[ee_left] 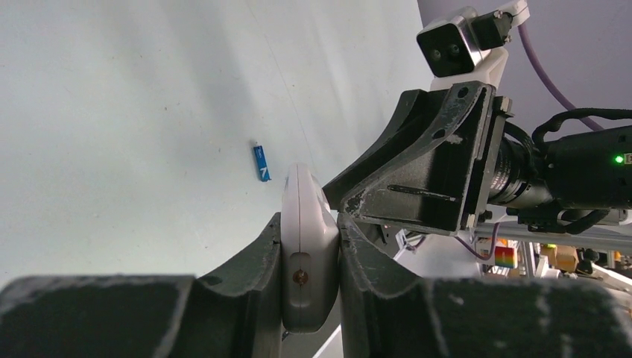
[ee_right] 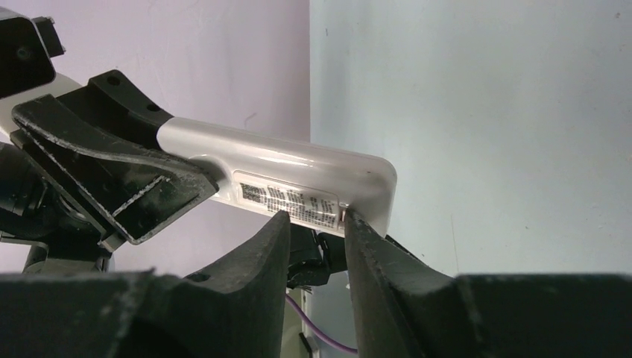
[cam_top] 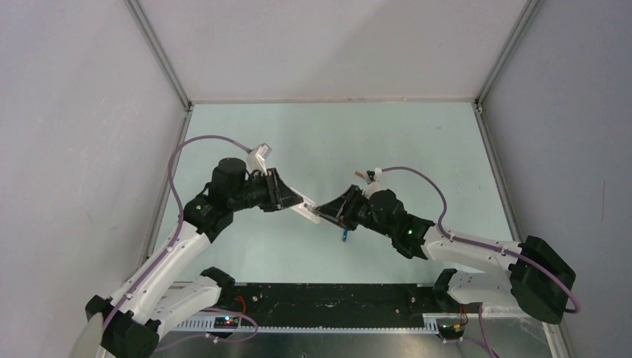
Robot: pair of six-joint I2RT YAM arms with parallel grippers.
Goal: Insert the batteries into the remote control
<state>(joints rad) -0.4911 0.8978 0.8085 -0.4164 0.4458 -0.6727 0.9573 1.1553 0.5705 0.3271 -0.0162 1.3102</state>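
Left wrist view, starting closest to us: at the bottom centre the left gripper (ee_left: 310, 240) is clamped on the remote control (ee_left: 305, 195), one dark finger pressed to each flat side. We see the white handset edge-on here. Its long axis runs away from the camera and up the frame, and its rounded free end sits just above centre. Beyond that end, a little to the left, the blue battery (ee_left: 260, 162) lies on the pale table (ee_left: 112, 112), apart from the remote, with its long axis close to vertical in the frame. At the right, past the remote's tip, the right gripper (ee_left: 417, 175) faces us, its near edge just beside the handset.

From the right wrist camera, its own two fingertips (ee_right: 277, 224) rise from the bottom centre with a narrow gap between them, and we see nothing gripped in that gap. They reach the lower long edge of the remote, one near the middle of a printed label (ee_right: 287, 200) and the other at its right end; we cannot tell whether they touch it. Here the remote's long axis runs left to right, dipping slightly to the right. Its rounded free end is right of centre and its other end is in the left gripper at the left.

From above, the remote lies diagonally at mid-frame, pointing to the lower right toward the right gripper, with the blue battery on the table just below that gripper.
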